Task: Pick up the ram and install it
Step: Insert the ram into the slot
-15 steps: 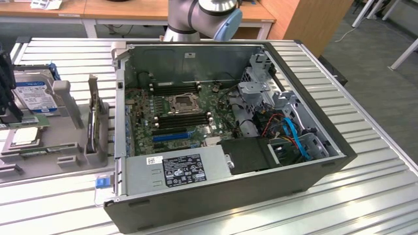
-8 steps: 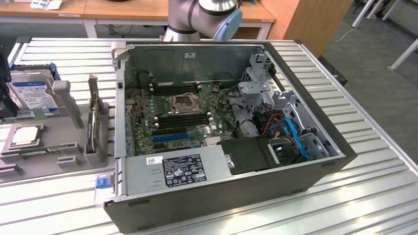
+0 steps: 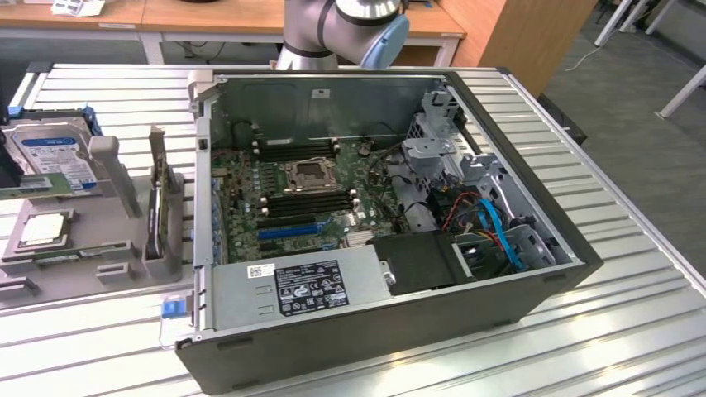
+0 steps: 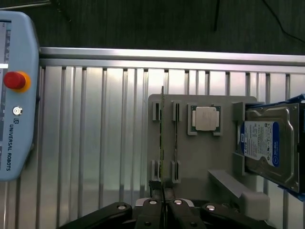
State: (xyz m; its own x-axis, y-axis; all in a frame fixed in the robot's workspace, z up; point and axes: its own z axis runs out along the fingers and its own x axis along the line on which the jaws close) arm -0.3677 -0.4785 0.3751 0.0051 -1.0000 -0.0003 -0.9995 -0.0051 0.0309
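The fingers [image 4: 163, 203] are pressed together with the ram between them, hanging well above the surface [image 4: 95, 143]. Straight out beyond their tips the ram [image 4: 162, 138] extends on edge above the grey holder [image 4: 190, 157], held in their grip. Off to one side of the fingers, in the open computer case [image 3: 530, 281], the memory slots [image 3: 309, 203] look empty, so I'd say pickup is done and only fitting is left to do.

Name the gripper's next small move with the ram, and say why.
Probably keep the gripper shut and carry the ram toward the case. Its jaws look shut, and the thin green ram stick hangs on edge above the grey slotted holder, lined up with the gripper in the wrist view and apparently grasped.
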